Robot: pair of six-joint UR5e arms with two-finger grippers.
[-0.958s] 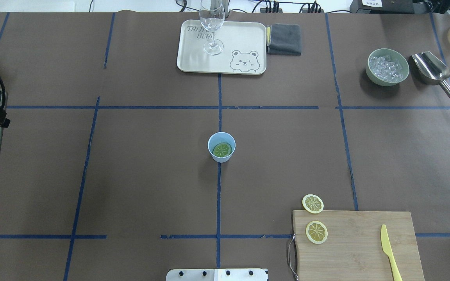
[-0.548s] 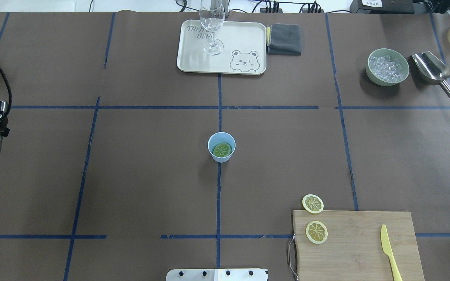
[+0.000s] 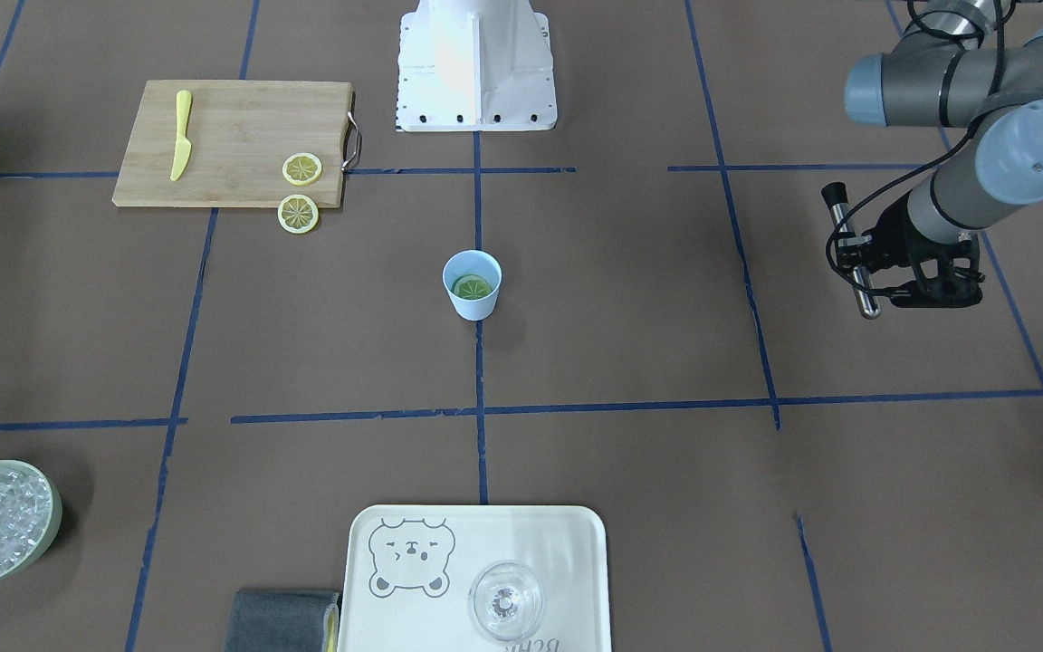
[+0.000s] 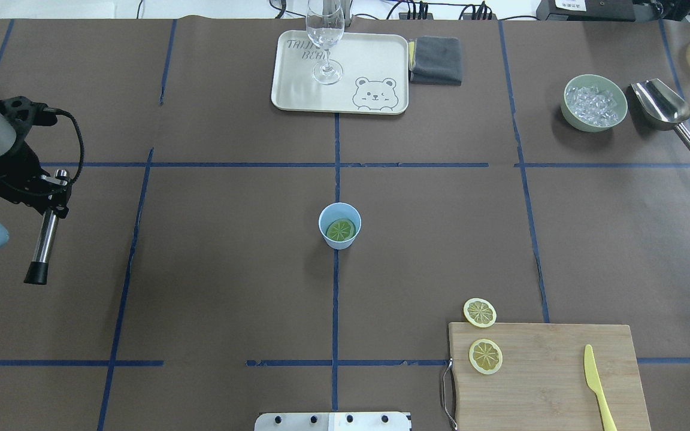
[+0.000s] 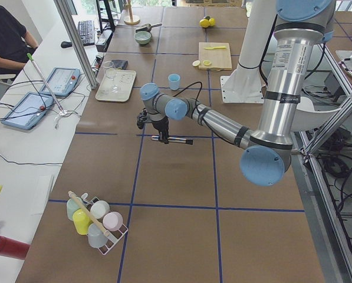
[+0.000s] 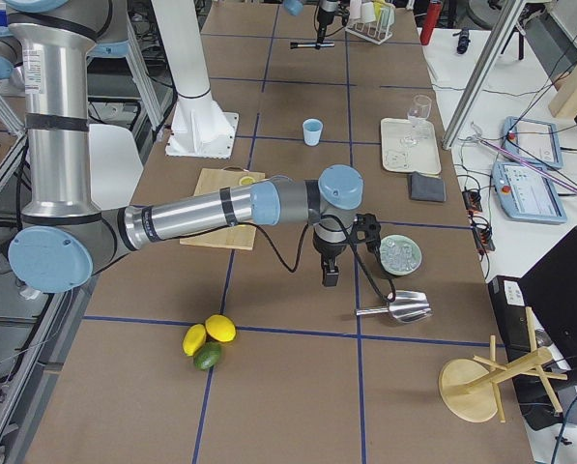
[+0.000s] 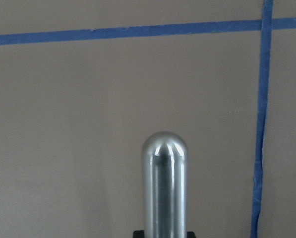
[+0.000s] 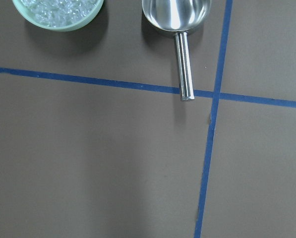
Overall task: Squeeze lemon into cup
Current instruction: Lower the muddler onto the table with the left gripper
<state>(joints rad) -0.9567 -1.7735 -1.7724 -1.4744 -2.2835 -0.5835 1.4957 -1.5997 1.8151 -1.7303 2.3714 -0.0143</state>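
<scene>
Small light-blue tapered cup (image 4: pixel 339 243) stands upright near table centre, on a blue tape line. Inside it lies a round citrus slice (image 4: pixel 341 230), wheel-pattern face up; it reads greenish in both ext. views.

Second slice (image 4: pixel 486 356), yellow w/ the same wheel pattern, lies flat on the bamboo cutting board (image 4: pixel 548 383) at the robot's right, near the board's wire handle. Third slice (image 4: pixel 480 312), also yellow, sits at the board's far edge, touching or overlapping it; can't tell which. Yellow plastic knife (image 4: pixel 593 374) lies on the board's opp. end.

L gripper (image 4: pixel 53 203) is well to the cup's left, above the table, clenched on a steel rod w/ black end cap (image 4: pixel 42 245). The rod is roughly level, cap toward the robot.

R gripper (image 6: pixel 331 275) shows in the side view only, near the pale green bowl of ice (image 4: pixel 593 127) and steel scoop (image 4: pixel 659 105). Clenched or released: cannot tell.

Far side: cream bear-print tray (image 4: pixel 369 60) w/ clear stemmed glass (image 4: pixel 325 36) upright on it, and a grey folded cloth (image 4: pixel 436 60) just beside it.
</scene>
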